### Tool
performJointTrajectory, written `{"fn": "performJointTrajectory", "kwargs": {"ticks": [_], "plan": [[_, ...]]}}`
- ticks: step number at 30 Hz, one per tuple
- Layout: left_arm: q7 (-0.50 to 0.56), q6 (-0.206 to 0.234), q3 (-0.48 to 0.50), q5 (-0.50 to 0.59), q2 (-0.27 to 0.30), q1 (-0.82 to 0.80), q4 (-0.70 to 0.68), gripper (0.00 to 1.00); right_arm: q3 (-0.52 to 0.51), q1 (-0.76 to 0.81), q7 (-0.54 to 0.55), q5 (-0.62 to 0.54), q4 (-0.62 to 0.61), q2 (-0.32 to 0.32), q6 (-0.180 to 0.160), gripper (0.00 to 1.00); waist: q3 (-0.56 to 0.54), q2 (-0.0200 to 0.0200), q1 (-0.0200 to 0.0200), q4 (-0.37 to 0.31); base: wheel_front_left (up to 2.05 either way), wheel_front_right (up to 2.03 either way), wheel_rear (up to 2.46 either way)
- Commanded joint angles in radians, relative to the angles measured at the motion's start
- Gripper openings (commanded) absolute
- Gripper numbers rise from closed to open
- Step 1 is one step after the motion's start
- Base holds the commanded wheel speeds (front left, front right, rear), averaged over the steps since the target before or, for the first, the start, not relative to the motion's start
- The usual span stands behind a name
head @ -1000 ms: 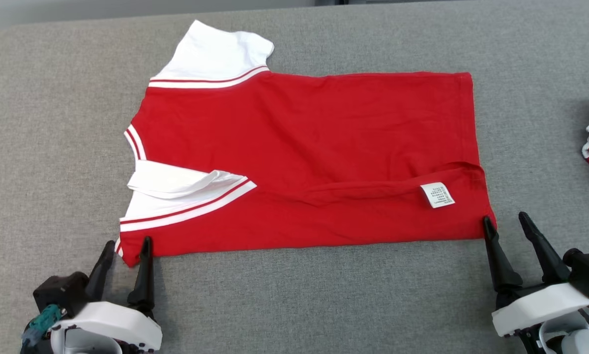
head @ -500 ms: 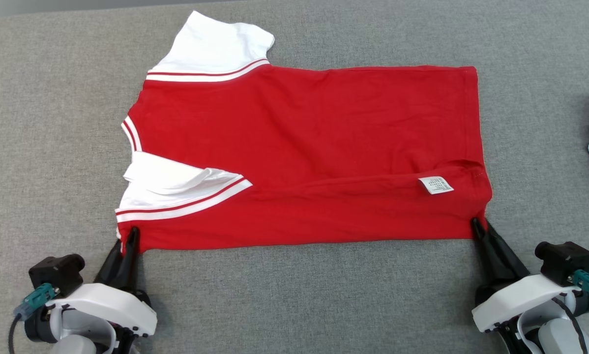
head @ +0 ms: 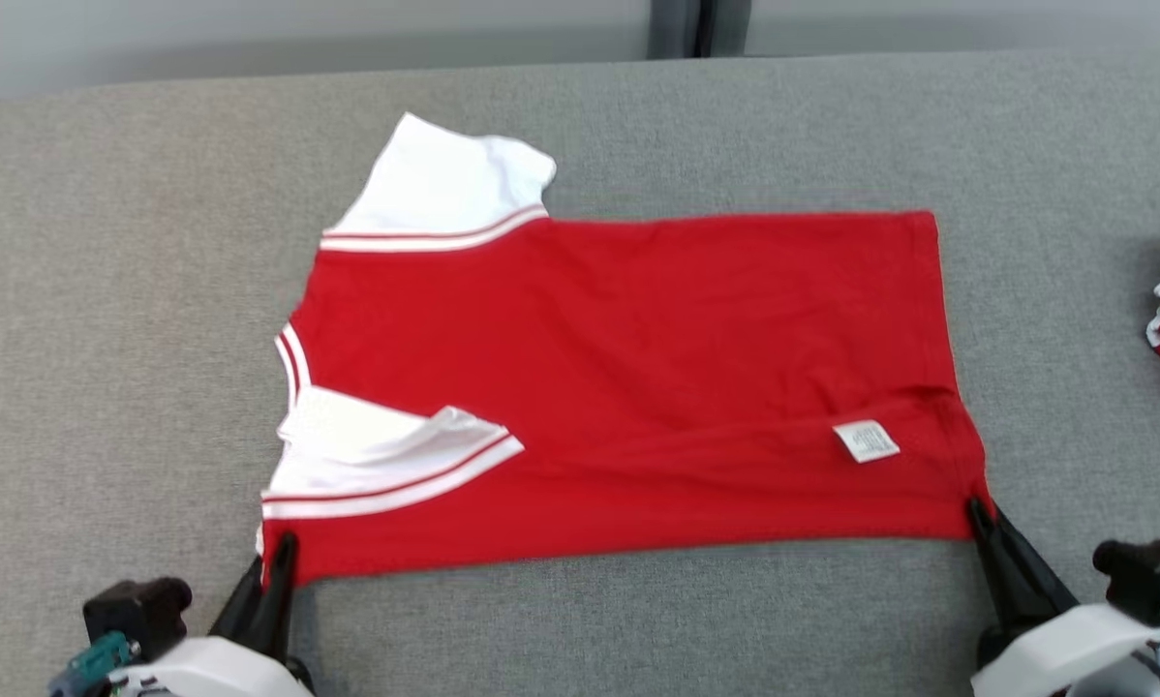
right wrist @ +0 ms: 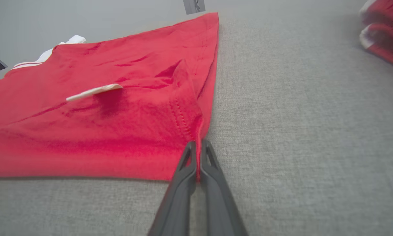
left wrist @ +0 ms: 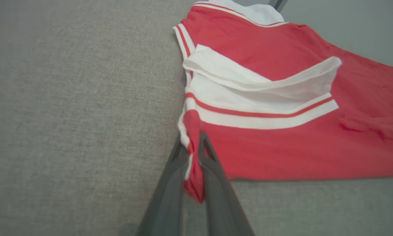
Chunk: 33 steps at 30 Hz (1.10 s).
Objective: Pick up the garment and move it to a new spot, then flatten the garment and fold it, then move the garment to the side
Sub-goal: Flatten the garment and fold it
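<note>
At 7 o'clock in the head view the left gripper (head: 275, 569) is clenched on the near shoulder corner of the garment (head: 638, 387). At 5 o'clock the right gripper (head: 982, 513) pinches its near hem corner. The garment lies flat mid-table (head: 106, 290). The fold should go best if both arms rise together, keep that edge taut, and carry it toward 12 o'clock. A second ago both claws stood open astride those corners, and the head camera has since shifted.
</note>
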Motion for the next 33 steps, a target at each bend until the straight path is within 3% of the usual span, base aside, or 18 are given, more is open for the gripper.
{"fn": "performJointTrajectory", "kwargs": {"ticks": [1,7,14,15,16,17,18,19,33], "plan": [[0.005,0.015,0.004,-0.006,0.008,0.024,-0.015,0.0,-0.016,0.024,0.009,-0.005,-0.009,-0.008,-0.001,0.0,-0.023,0.0,0.0,0.012,0.0,0.0,0.0],[0.057,0.051,-0.011,-0.024,0.005,0.142,-0.093,0.0,-0.088,0.151,0.06,-0.017,-0.069,0.011,-0.001,0.0,-0.078,0.0,0.0,0.028,0.0,0.0,0.0],[0.112,0.058,-0.04,-0.051,-0.002,0.21,-0.115,0.0,-0.128,0.25,0.103,-0.033,-0.119,0.058,-0.001,0.0,-0.115,0.0,0.0,0.033,0.0,0.0,0.0],[0.117,0.059,-0.042,-0.049,-0.001,0.206,-0.116,0.13,-0.127,0.252,0.104,-0.036,-0.124,0.063,-0.001,0.0,-0.117,0.0,0.0,0.033,0.0,0.0,0.0],[0.122,0.056,-0.047,-0.048,0.002,0.201,-0.112,0.44,-0.124,0.251,0.109,-0.037,-0.127,0.069,-0.001,0.11,-0.119,0.0,0.0,0.031,0.0,0.0,0.0],[0.12,0.049,-0.048,-0.046,0.006,0.19,-0.108,1.0,-0.122,0.251,0.113,-0.04,-0.13,0.073,-0.001,0.38,-0.121,0.0,0.0,0.03,0.0,0.0,0.0],[0.111,0.046,-0.043,-0.046,0.006,0.177,-0.109,1.0,-0.122,0.25,0.112,-0.044,-0.135,0.075,-0.001,0.75,-0.122,0.0,0.0,0.029,0.0,0.0,0.0],[0.103,0.047,-0.041,-0.038,0.008,0.169,-0.111,1.0,-0.123,0.25,0.114,-0.05,-0.14,0.075,-0.001,1.0,-0.124,0.0,0.0,0.027,0.0,0.0,0.0],[-0.1,0.085,0.007,0.075,0.021,0.029,-0.122,1.0,-0.18,0.155,0.079,-0.115,-0.306,0.098,0.0,1.0,-0.15,0.0,0.0,-0.019,0.0,0.0,0.0]]}}
